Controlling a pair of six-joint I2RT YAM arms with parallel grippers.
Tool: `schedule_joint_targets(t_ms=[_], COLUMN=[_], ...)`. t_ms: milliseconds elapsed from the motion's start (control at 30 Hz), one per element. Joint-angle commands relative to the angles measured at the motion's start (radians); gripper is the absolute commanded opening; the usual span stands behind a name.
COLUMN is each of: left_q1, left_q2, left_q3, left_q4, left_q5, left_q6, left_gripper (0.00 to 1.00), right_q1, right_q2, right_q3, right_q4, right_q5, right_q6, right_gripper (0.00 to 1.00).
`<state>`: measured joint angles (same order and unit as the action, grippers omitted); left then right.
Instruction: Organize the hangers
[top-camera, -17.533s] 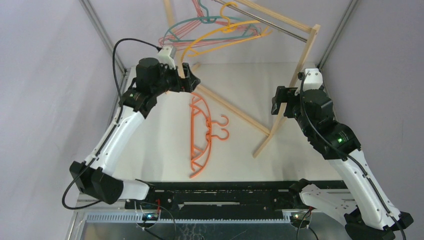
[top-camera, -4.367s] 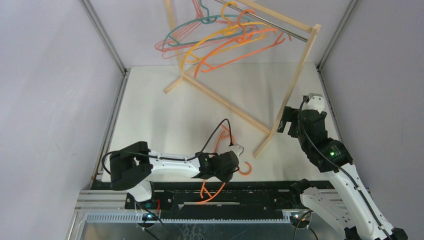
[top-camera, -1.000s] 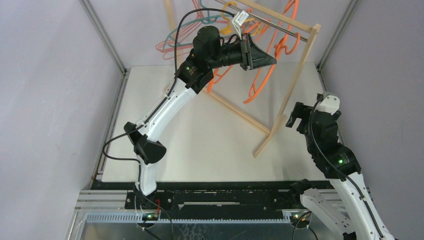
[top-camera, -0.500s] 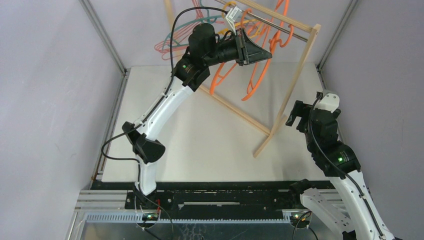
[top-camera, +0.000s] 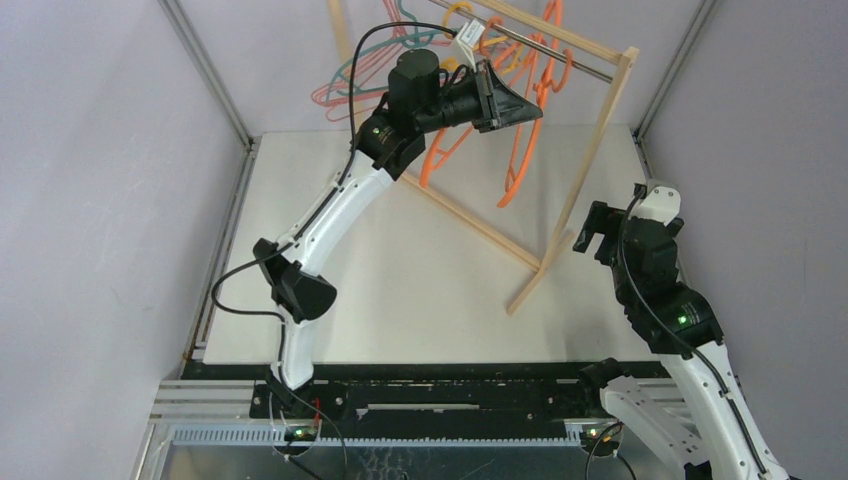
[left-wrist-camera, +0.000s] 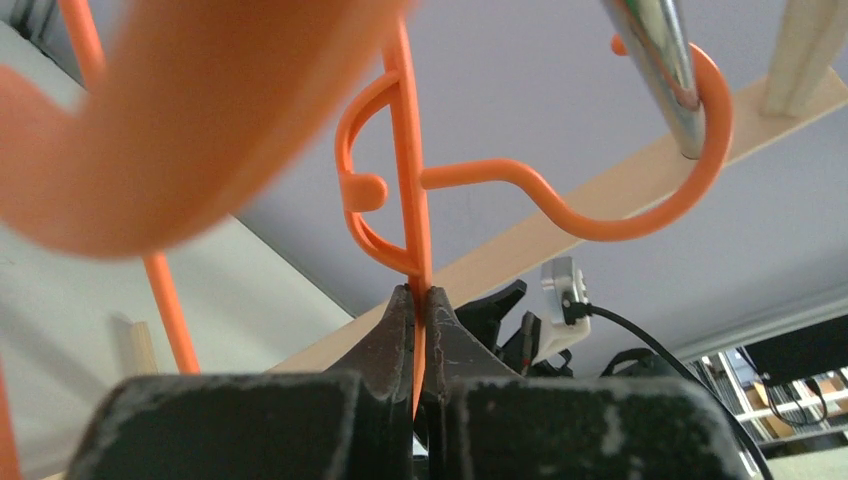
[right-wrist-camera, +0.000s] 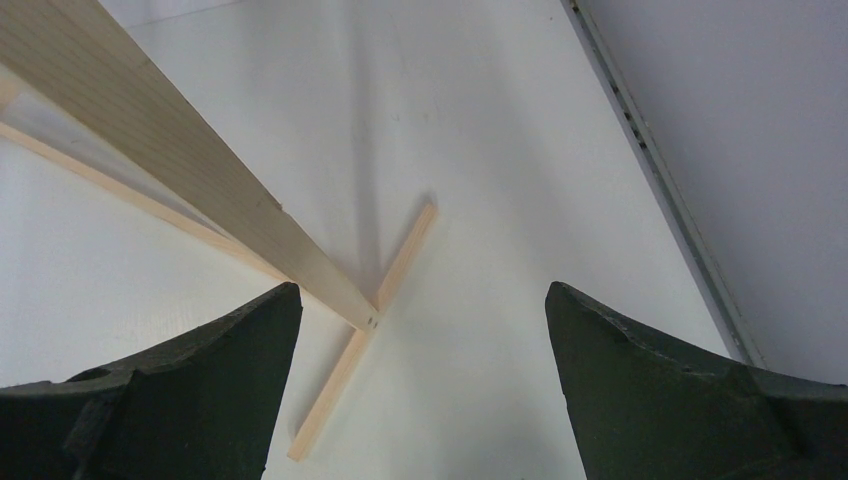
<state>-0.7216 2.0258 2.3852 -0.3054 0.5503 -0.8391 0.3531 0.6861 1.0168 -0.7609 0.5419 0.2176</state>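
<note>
My left gripper (top-camera: 535, 108) (left-wrist-camera: 421, 292) is raised at the rack's metal rod (top-camera: 585, 66) and shut on the thin edge of an orange hanger (top-camera: 527, 150) (left-wrist-camera: 410, 150). That hanger's hook (left-wrist-camera: 700, 170) curls around the rod (left-wrist-camera: 655, 50). A second orange hanger (top-camera: 437, 160) hangs just left of it and shows as a close blur (left-wrist-camera: 180, 130). Teal (top-camera: 345, 72), pink (top-camera: 325, 97) and yellow (top-camera: 458, 14) hangers hang further left on the rod. My right gripper (top-camera: 590, 228) (right-wrist-camera: 420, 295) is open and holds nothing, beside the rack's right post.
The pale wooden rack stands across the white table, its right post (top-camera: 600, 130) leaning and its long floor bar (top-camera: 470, 225) running diagonally. A foot piece (right-wrist-camera: 350, 370) and the slanted post (right-wrist-camera: 180, 170) lie under my right gripper. Grey walls close both sides.
The held orange hanger has swung left along the rod with my left gripper's small shifts. The right arm has not moved.
</note>
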Motion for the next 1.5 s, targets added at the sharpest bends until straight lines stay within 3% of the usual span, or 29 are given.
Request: schedule_joint_targets(t_ms=[0,200,267,400,433,567,967,1267,1467], left_q1=[0.016,0.02,0.022,0.022,0.022,0.021,-0.009,-0.012,-0.002], left_q2=[-0.011,-0.044,-0.063,-0.135,-0.154,-0.24,-0.633,-1.008,-1.138], left_q3=[0.022,0.025,0.022,-0.012,-0.016,-0.066,-0.594,-1.12,-1.32], left_q4=[-0.043,-0.059,-0.08,-0.104,-0.12,-0.198,-0.231,-0.188,-0.206], left_q5=[-0.066,-0.088,-0.103,-0.145,-0.159,-0.221,-0.403,-0.618,-0.713], left_q6=[0.019,0.078,0.117,0.209,0.234,0.352,0.627,0.605,0.57], left_gripper=[0.02,0.24,0.43,0.96,0.99,1.0,1.0,1.0,1.0], right_q1=[-0.009,-0.011,-0.012,-0.011,-0.011,-0.011,-0.011,-0.017,-0.078], right_q2=[-0.011,-0.008,-0.007,-0.007,-0.008,-0.002,0.033,0.069,0.066], right_q3=[0.043,0.044,0.043,0.044,0.043,0.043,0.042,0.029,-0.004], right_q4=[0.006,-0.009,-0.008,-0.005,-0.004,-0.007,-0.002,0.0,-0.009], right_q5=[0.01,0.01,0.006,-0.004,-0.007,-0.027,-0.055,-0.008,-0.049], right_q6=[-0.022,-0.013,-0.008,0.0,0.001,0.006,0.028,0.016,0.03], right_gripper=[1.0,1.0,1.0,1.0,1.0,1.0,1.0,1.0,1.0])
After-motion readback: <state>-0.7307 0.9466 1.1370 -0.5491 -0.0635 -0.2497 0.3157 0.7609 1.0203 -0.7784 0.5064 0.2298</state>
